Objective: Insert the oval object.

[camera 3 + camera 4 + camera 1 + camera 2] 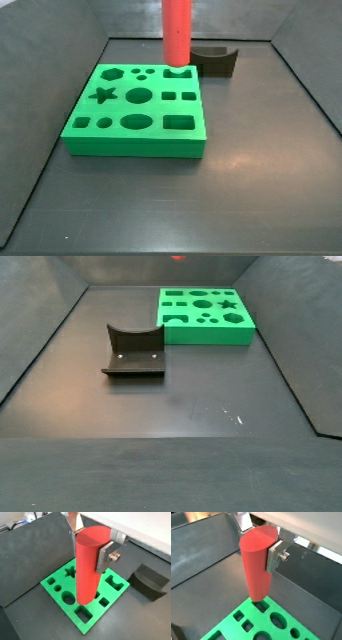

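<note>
The dark worktop point(160, 446) spreads widest under me, walled in by grey panels on its sides. Next in size is the green block point(138, 110), a flat slab lying on that floor, its top face cut with shaped holes: a star, circles, squares, an oval and an arch-like notch among them. In a side view it sits toward the far end point(205, 316), close to the fixture.

The oval object point(88, 564) comes next: a tall, smooth red-orange peg, standing nearly upright above the block. I grip it near its upper end, and its lower end hangs over the block's top. In a side view its foot point(178, 40) appears at the block's far edge, near the notch there, though I cannot tell whether it touches the surface or sits in any hole. In a wrist view point(256, 562) its bottom reaches down to a corner of the block.

The fixture point(134, 353), a dark L-shaped bracket with a curved upper edge, stands on the floor just beside the block in one side view point(214, 60).

Smallest are my jaws point(93, 541), pinching the peg from both sides; one silver finger point(106, 556) lies flat against its side, fastened with a bolt.
</note>
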Controlling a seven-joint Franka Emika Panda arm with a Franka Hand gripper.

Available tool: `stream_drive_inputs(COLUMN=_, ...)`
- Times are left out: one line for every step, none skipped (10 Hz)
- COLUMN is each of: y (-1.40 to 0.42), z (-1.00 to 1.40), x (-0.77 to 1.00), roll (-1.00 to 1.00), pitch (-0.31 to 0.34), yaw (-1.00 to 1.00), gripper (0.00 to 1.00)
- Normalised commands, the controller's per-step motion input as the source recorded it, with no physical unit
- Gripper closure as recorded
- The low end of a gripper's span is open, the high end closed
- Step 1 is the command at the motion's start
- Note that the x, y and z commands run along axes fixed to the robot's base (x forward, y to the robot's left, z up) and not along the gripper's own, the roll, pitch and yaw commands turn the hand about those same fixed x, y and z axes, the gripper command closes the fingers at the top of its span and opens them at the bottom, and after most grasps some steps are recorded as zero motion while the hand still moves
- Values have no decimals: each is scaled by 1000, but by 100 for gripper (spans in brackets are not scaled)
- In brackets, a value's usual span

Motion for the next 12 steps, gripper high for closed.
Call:
stream_drive_inputs(y=0, z=-197, x=-46, roll=37, pitch=0, yaw=-1000, gripper=100)
stream_drive_inputs(y=0, z=-271, x=-51, roll=13, pitch=0, yaw=-1000, gripper=100)
stream_drive_inputs(y=0, z=-329, x=-86, roll=6, pitch=0, yaw=-1000, gripper=100)
stream_drive_inputs(y=0, z=-374, x=-114, roll=0, pitch=-7, yaw=-1000, gripper=100)
stream_drive_inputs(y=0, z=-471, x=-189, roll=0, pitch=-30, yaw=-929, gripper=100)
stream_drive_inputs(y=-26, z=-454, x=-391, roll=-53, pitch=-90, yaw=-743, gripper=100)
stream_drive_inputs(y=-34, z=-486, x=-443, roll=-81, pitch=-109, yaw=-694, gripper=100)
stream_drive_inputs(y=-20, z=-466, x=-434, roll=-86, pitch=-103, yaw=-700, gripper=100)
stream_drive_inputs(y=-34, z=-386, x=-437, roll=-79, pitch=-106, yaw=-691, gripper=100)
stream_drive_inputs(y=-69, z=-291, x=-449, roll=-53, pitch=-93, yaw=-666, gripper=100)
stream_drive_inputs(y=-177, z=-69, x=-323, roll=-66, pitch=-106, yaw=-671, gripper=100)
stream_drive_inputs(y=-106, z=0, x=-29, roll=-73, pitch=-93, yaw=-894, gripper=100)
